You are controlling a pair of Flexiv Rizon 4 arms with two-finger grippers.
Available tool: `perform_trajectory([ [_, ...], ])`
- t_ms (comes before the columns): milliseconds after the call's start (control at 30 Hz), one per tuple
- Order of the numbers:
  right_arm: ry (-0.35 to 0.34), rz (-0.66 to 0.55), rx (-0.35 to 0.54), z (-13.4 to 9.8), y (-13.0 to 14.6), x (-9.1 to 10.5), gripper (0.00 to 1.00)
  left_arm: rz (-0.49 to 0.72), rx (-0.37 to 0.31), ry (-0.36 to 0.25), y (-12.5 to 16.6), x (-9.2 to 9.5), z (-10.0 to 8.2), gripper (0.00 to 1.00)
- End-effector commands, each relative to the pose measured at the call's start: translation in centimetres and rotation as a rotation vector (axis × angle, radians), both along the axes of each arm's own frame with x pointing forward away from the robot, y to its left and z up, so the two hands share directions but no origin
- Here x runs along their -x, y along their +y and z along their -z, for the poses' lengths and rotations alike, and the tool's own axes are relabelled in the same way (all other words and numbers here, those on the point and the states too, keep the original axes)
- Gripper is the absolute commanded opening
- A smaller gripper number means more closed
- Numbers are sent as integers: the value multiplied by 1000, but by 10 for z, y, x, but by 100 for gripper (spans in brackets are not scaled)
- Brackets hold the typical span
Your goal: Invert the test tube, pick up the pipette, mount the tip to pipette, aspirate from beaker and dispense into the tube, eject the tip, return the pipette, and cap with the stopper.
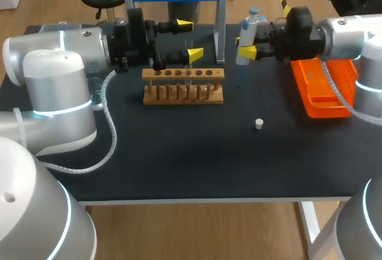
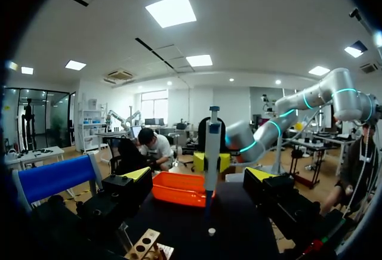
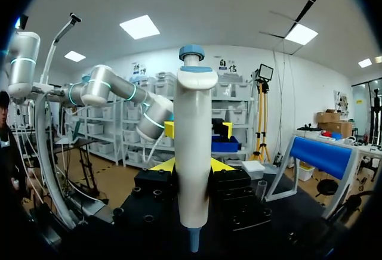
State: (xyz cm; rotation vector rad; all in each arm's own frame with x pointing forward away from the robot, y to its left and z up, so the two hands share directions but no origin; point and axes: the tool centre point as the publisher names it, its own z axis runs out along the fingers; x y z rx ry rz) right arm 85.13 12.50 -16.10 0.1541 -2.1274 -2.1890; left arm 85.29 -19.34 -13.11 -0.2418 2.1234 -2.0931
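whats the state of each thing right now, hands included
white pipette with blue plunger, upright, gripped in right hand
left hand, open, by the wooden tube rack
clear glass test tube, upright in the rack, uncapped
small white stopper, loose on the black table

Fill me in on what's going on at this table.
The right gripper is shut on the pipette and holds it upright above the table, to the right of the rack. The left gripper is open and hangs just behind the rack, holding nothing. The stopper lies loose on the table nearer the front, so capping is not yet done. An orange tray sits under the right arm.
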Motion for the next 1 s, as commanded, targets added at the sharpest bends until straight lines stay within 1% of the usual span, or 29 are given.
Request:
perform_trajectory([
  [33,4,-13,0,7,12,-7,0,-5,2,-2,-1,1,1,100],
  [300,1,-23,7,14,32,-11,0,-5,2,-2,-1,1,1,100],
  [800,-38,-65,-2,11,72,-10,0,-5,2,-2,-1,1,1,100],
  [1000,-40,-92,-7,9,87,-9,0,-5,2,-2,-1,1,1,100],
])
